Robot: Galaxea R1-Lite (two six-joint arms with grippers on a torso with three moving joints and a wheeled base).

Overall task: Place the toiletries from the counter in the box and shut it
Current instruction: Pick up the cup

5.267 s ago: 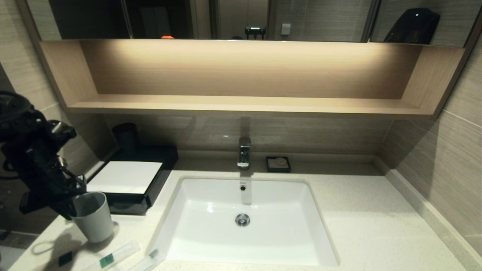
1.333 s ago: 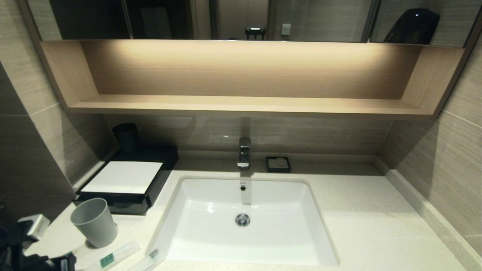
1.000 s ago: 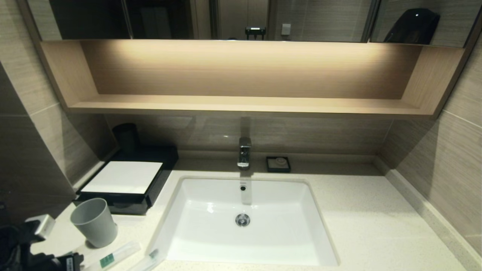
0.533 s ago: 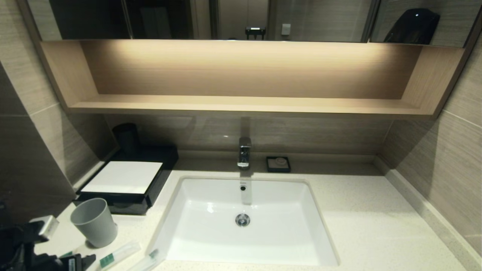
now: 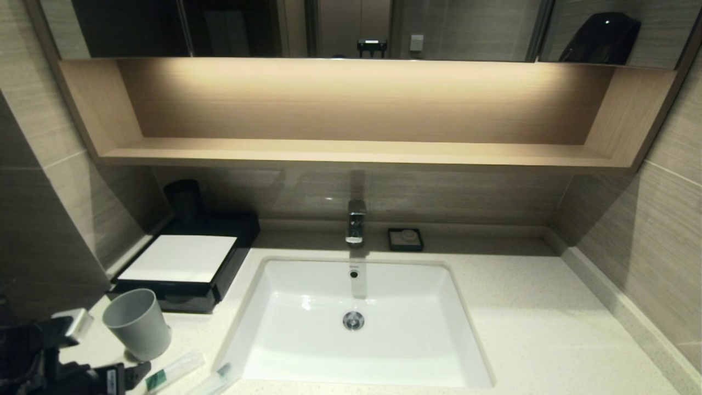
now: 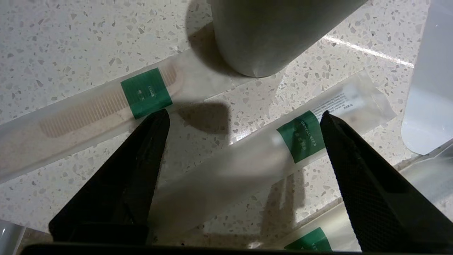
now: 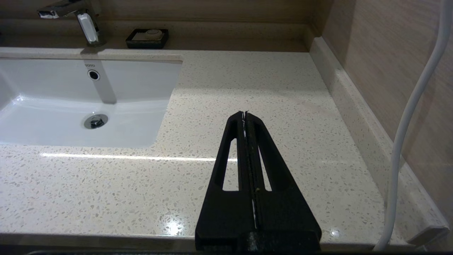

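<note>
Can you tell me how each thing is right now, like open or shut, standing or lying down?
Box: drawer open.
Grey cup: standing upright.
Comb packet: lying flat on the counter.
Toothbrush packet: flat, between the claw tips.
Left claw: open.
Right claw: shut, empty.
Tap: no water running.

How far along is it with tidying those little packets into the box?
Nothing is packed yet: the box's drawer is open, and the comb packet and dental kit packet lie on the counter. The left gripper hangs open over the dental kit. Picking, loading and closing remain.
</note>
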